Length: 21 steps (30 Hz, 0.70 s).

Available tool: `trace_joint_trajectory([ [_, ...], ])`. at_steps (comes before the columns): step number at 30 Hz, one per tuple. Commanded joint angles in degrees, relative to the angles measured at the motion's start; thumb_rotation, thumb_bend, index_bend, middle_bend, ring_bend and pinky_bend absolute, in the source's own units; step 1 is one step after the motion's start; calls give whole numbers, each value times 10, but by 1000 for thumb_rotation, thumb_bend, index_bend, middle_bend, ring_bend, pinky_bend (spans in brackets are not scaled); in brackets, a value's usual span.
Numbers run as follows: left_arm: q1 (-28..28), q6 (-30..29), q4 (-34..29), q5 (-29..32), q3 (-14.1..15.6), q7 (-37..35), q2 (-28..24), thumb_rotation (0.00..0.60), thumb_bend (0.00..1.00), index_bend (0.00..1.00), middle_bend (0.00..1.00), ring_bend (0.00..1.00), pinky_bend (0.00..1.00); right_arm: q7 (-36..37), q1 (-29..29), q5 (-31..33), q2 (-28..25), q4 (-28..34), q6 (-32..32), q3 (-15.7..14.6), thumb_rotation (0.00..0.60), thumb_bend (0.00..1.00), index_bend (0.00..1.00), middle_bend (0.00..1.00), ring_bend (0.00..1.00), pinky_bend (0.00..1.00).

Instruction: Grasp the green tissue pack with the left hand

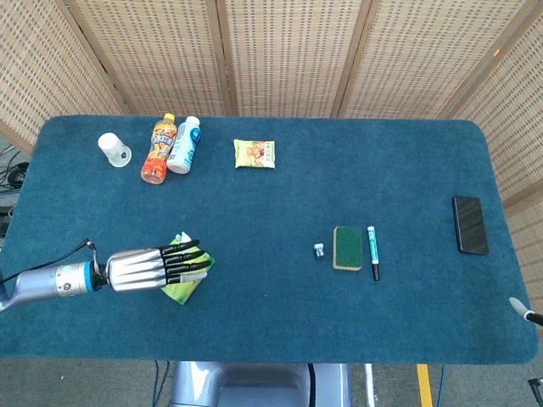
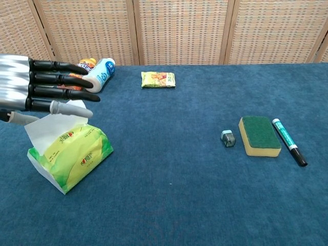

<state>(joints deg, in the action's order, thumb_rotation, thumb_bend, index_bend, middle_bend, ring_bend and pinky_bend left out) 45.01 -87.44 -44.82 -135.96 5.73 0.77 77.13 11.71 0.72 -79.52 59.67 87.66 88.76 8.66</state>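
The green tissue pack [image 1: 182,293] lies at the front left of the blue table, with a white tissue sticking up out of it [image 2: 54,125]. My left hand [image 1: 153,268] reaches in from the left and hovers over the pack, covering most of it in the head view. In the chest view the left hand [image 2: 38,84] is just above the pack [image 2: 77,154], fingers stretched out straight and apart, holding nothing. Of my right hand [image 1: 521,310] only a small tip shows at the table's front right edge.
At the back left are a paper cup [image 1: 113,149], an orange bottle [image 1: 158,149] and a white-blue bottle [image 1: 183,145], both lying down, plus a snack packet [image 1: 254,153]. Right of centre lie a small grey object [image 1: 319,250], a sponge [image 1: 347,248] and a marker [image 1: 372,252]. A phone [image 1: 470,225] lies far right.
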Motion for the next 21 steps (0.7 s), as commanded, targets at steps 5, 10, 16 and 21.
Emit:
trace_joint_trajectory([
  [5,14,-5,39,-4,33,22,26,600,448,488,222,281,282,11,0,0,-1,-4,-2,1,600,0,0,0,0,0],
  [10,13,-15,65,4,48,26,38,600,588,760,442,457,407,19,1,-1,-1,-5,-2,1,600,0,0,0,0,0],
  [16,2,-49,113,20,62,40,57,600,625,885,505,498,448,25,1,-2,-2,-7,-1,1,600,0,0,0,0,0],
  [21,-1,-109,113,91,13,22,65,600,602,890,515,507,454,30,2,-4,-3,-6,-2,0,600,0,0,0,0,0],
])
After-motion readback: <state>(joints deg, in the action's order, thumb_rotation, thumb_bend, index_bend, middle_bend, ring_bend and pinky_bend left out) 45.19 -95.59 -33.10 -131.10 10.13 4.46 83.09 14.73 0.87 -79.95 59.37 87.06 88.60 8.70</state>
